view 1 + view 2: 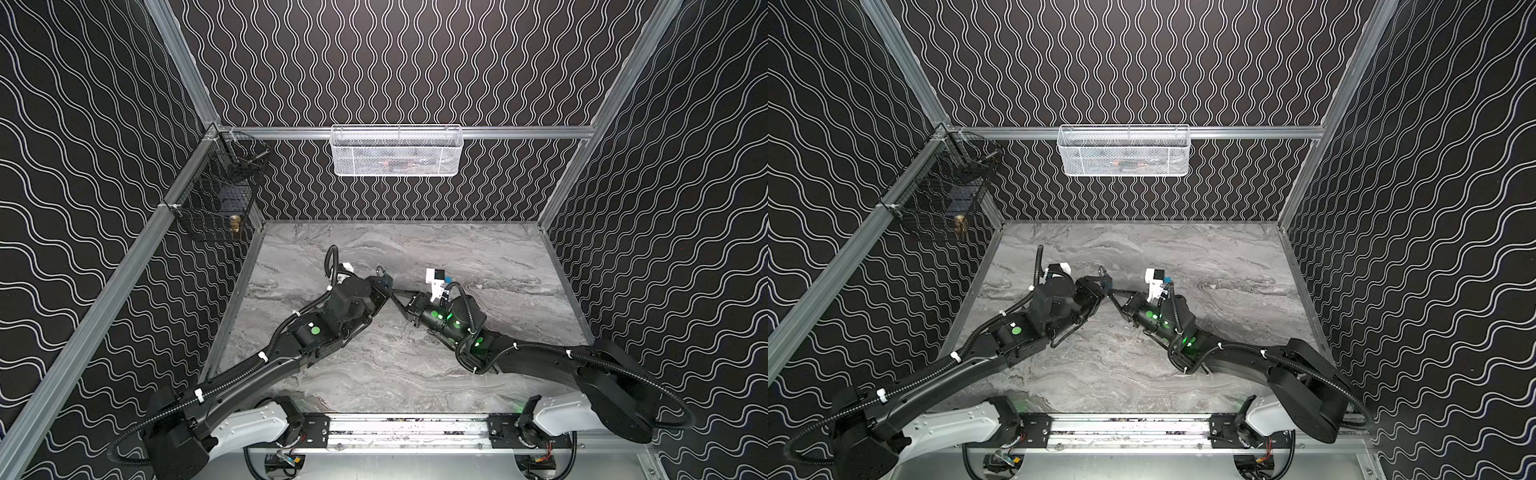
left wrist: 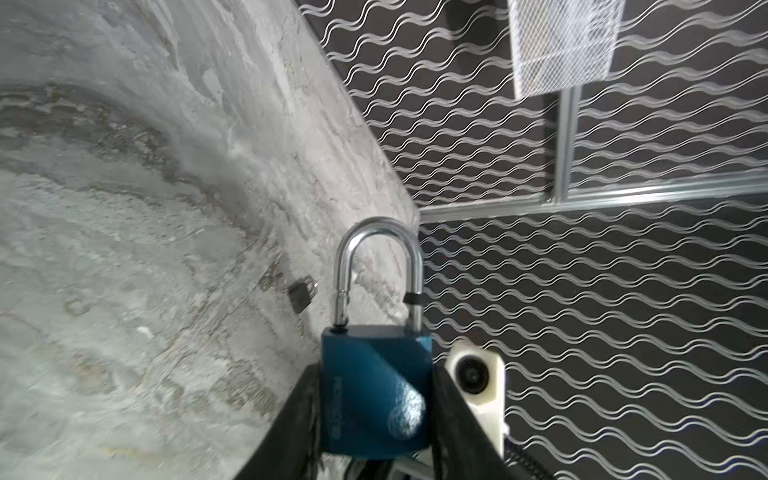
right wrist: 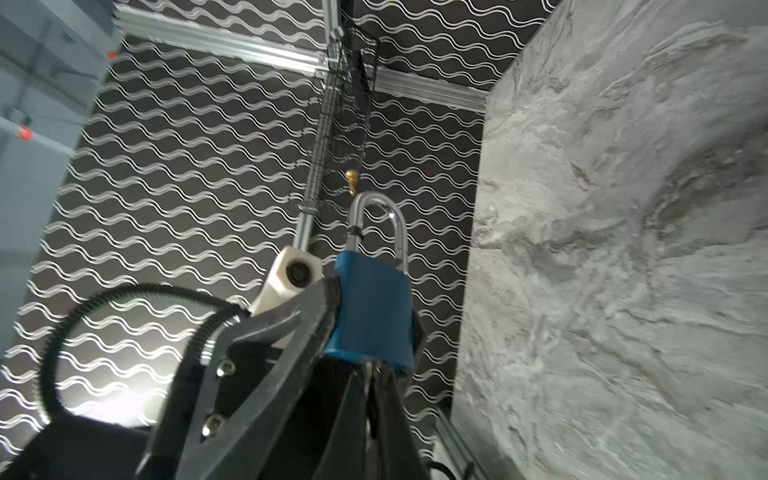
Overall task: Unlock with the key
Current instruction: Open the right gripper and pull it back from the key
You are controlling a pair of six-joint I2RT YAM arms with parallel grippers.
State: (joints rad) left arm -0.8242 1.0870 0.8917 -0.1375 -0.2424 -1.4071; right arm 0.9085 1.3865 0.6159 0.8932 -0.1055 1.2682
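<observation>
1. The grey marbled tabletop (image 1: 498,257) lies under both my arms, walled in by dark panels with wavy lines.
2. My left arm (image 1: 266,365) and right arm (image 1: 540,357) reach in from the near rail and meet near the middle of the tabletop in both top views.
3. A white mesh basket (image 1: 397,151) hangs on the back rail.
4. A black wire basket (image 1: 216,199) hangs in the back left corner, with a small brass piece (image 1: 235,224) low on its front.
5. My left fingers (image 2: 307,395) clamp the blue padlock (image 2: 374,390) by its two flat sides, holding it above the tabletop with its shackle (image 2: 380,232) pointing away from my wrist.
6. My right fingers (image 3: 361,399) are pinched closed just under the padlock's base, meeting it from the opposite side.
7. One leg of the shackle shows its notched end just above the body; I cannot tell whether it has come free.
8. A small grey metal piece (image 2: 302,293) lies on the tabletop toward the right side, well apart from the padlock.
9. The key (image 3: 371,368) shows only as a sliver of metal between my right fingertips, right at the padlock's base.
</observation>
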